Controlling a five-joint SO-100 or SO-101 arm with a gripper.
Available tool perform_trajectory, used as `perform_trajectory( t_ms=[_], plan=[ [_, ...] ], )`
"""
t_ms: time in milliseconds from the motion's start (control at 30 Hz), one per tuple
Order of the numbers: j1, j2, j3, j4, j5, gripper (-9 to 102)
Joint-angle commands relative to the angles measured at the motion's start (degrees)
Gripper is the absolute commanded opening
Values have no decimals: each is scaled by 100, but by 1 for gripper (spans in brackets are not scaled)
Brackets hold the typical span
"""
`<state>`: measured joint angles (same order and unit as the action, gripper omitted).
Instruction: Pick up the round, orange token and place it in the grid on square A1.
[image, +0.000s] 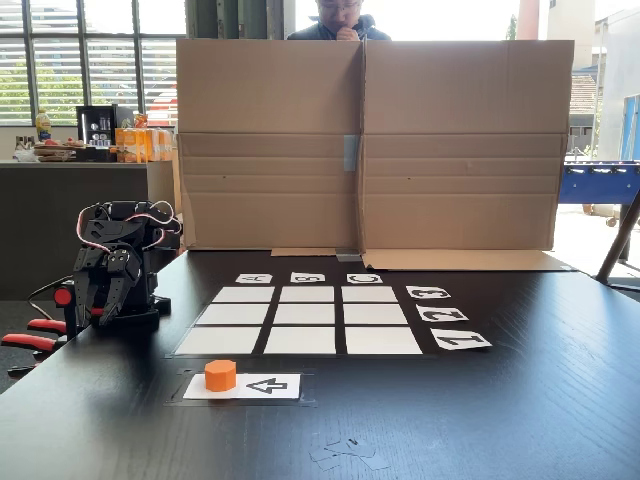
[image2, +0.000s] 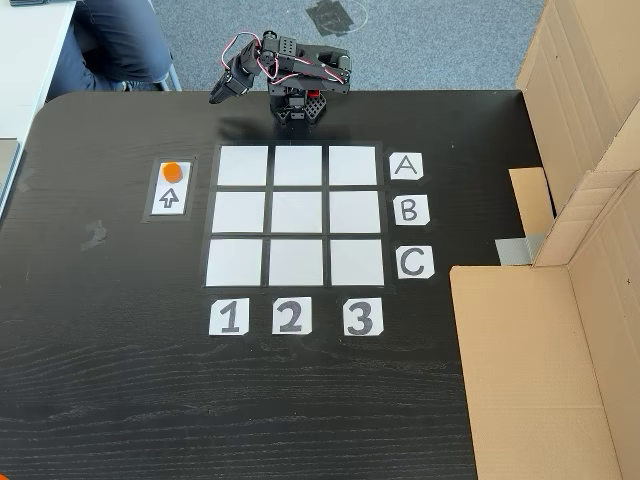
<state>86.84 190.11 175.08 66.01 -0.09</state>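
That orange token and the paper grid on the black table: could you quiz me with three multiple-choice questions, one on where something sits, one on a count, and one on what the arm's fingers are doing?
1. Where does the token lie?
A. on the card with the arrow
B. on a grid cell
C. on the "3" card

2. How many white cells make up the grid?
A. six
B. nine
C. twelve

3. What are the arm's fingers doing?
A. gripping the token
B. pressing on the "A" card
C. holding nothing, away from the token

Answers: 1 A, in both fixed views the token sits on the arrow card beside the grid. 2 B, three rows of three. 3 C, the arm is folded at the table edge, nothing between its fingers.
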Motion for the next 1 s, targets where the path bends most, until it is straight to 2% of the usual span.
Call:
perform_trajectory(
  t_ms=[0,633,833,967],
  plan=[
    [-62,-88,18,-123,9,15],
    [-62,-396,-62,-325,0,14],
    [-132,-1099,-510,-457,79,15],
    [-290,-1802,-1195,-264,325,15]
  ],
)
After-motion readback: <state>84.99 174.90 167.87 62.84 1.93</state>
